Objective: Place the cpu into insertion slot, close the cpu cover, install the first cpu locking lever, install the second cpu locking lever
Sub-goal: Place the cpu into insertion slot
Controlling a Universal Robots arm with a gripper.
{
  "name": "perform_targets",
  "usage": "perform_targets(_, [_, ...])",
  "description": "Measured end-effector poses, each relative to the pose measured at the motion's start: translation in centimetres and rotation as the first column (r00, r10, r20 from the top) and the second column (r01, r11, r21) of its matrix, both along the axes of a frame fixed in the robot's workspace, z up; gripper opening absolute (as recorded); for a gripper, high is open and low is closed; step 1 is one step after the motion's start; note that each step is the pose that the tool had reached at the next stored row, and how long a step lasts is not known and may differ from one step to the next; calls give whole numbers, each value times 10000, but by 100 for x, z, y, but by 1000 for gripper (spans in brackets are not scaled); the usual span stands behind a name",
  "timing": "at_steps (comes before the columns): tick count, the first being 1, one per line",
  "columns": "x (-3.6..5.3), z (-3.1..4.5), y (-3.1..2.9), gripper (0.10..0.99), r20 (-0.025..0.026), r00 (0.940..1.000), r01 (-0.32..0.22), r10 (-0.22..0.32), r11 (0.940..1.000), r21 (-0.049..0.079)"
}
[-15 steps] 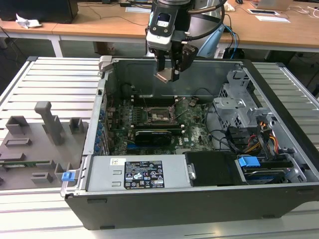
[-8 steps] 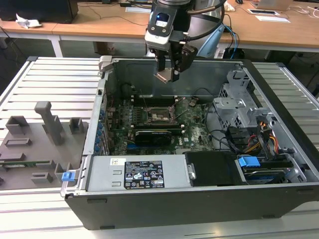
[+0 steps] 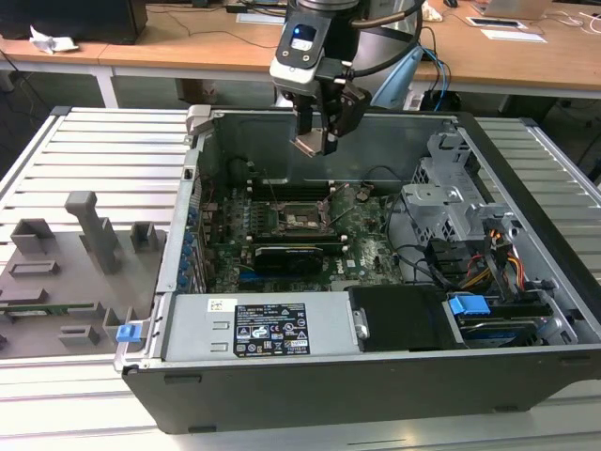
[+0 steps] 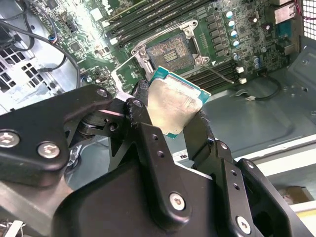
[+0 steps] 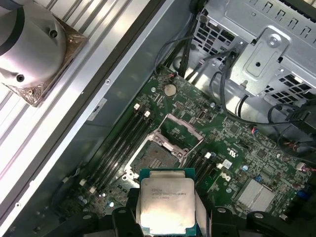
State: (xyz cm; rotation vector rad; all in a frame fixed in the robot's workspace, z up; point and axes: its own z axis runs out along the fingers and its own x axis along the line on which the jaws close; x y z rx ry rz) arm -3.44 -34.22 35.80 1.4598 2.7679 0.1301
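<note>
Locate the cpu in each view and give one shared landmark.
Exterior view: cpu in the gripper, above the open case.
Second wrist view: cpu mid-picture, tilted, gripped at two edges.
First wrist view: cpu face-on, nearer the camera than the board.
Shared landmark: the insertion slot on the green board, below the cpu.

The silver-topped cpu (image 4: 173,106) hung clamped and tilted above the slot (image 4: 170,53), whose dark centre lay bare; the cover (image 5: 183,129) stood swung open.
</note>
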Motion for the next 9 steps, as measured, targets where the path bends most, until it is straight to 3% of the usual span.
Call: perform_targets(9, [0,-6,0,529,-27,9991,432,-432,9991,-1])
